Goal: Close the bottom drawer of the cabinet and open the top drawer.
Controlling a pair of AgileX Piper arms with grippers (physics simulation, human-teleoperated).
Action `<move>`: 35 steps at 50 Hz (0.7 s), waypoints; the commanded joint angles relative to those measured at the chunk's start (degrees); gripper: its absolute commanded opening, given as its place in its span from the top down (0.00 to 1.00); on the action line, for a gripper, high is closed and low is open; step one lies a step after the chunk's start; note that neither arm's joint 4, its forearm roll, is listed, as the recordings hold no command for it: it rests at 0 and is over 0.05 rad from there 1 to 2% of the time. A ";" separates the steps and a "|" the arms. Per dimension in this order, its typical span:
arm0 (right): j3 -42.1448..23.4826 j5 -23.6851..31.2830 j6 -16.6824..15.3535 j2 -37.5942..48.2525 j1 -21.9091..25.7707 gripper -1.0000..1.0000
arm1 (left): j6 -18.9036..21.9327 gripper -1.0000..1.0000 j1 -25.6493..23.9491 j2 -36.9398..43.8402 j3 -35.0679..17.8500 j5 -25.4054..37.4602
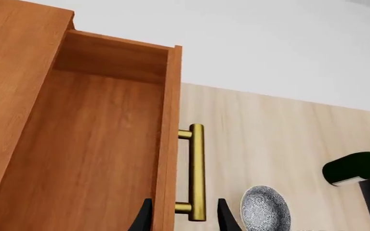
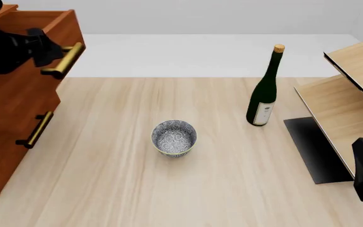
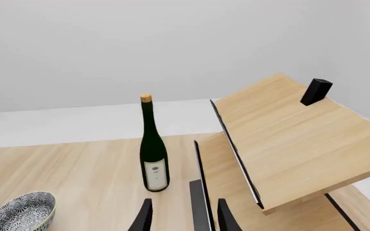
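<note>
Illumination is bright, even and diffuse. Shadows on the tabletop [image 2: 188, 189] are faint, source direction apparently overhead. Renders are sharp, without glare or edge distortion.

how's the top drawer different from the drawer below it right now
The top drawer is pulled out, its inside showing; the drawer below sits shut and flush. The left gripper straddles the top drawer's brass handle; the lower handle is untouched. Both are reddish-brown wood with brass bar handles.
</note>
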 commanded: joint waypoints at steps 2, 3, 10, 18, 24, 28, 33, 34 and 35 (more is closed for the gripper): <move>0.00 0.11 -0.04 -0.11 -0.03 0.00 | 1.89 0.00 -4.04 4.59 3.42 -1.30; 0.00 0.17 -0.05 -0.18 -0.02 0.00 | 1.86 0.00 -4.37 4.66 3.41 -1.30; 0.00 0.35 -0.05 -0.35 -0.06 0.00 | 1.23 0.00 -5.73 4.73 3.52 -1.83; -0.01 0.37 -0.04 -0.39 -0.10 0.00 | 0.05 0.00 -7.67 4.86 3.81 -2.62; -0.01 0.21 -0.04 -0.21 -0.16 0.00 | -0.59 0.00 -8.46 5.15 3.95 -3.16; -0.02 0.05 -0.04 -0.04 -0.15 0.00 | -1.02 0.00 -9.25 5.21 3.89 -3.50; -0.02 0.09 -0.05 -0.09 -0.13 0.00 | -2.15 0.00 -10.91 5.33 3.73 -3.86; -0.01 0.08 -0.03 -0.08 -0.13 0.00 | -2.10 0.00 -10.98 5.39 3.65 -3.83; -0.01 0.06 -0.08 -0.06 -0.12 0.00 | -2.15 0.00 -11.29 5.43 3.51 -3.93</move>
